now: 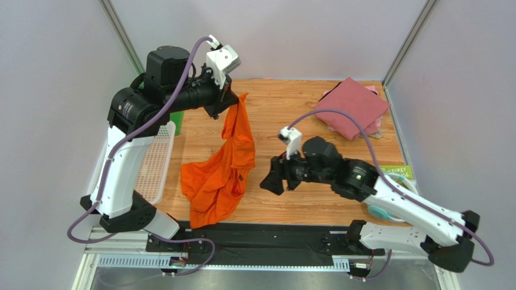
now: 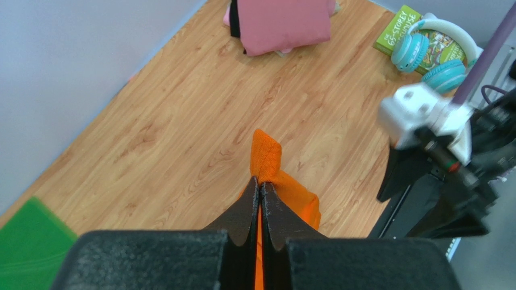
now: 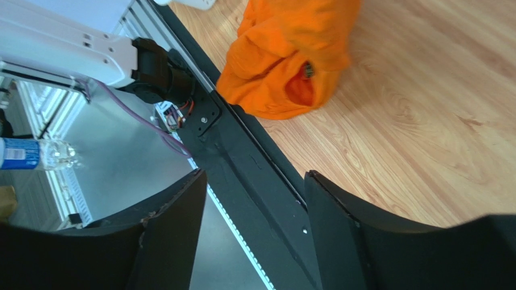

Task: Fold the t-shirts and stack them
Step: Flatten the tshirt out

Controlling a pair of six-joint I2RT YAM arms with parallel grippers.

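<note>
The left gripper (image 2: 259,184) is pinching shut on a fold of the orange t-shirt (image 1: 221,169) and holding it up above the wooden surface (image 1: 284,109). The cloth is hanging down in a long drape, and its lower part is hanging free above the surface. The right gripper (image 3: 254,181) is hovering just to the right of the hanging shirt, apart from it, with its jaws spread wide and nothing between them.

At the far right corner of the surface a maroon t-shirt (image 1: 354,106) is lying folded flat, and the edge of a pale pink t-shirt (image 1: 378,124) is peeking out from under it. A white mesh basket (image 1: 154,163) is sitting at the left edge beside the left arm, with a green sheet (image 2: 30,241) just behind it. A green book (image 2: 418,33) and teal headphones (image 2: 436,54) are resting near the right arm.
</note>
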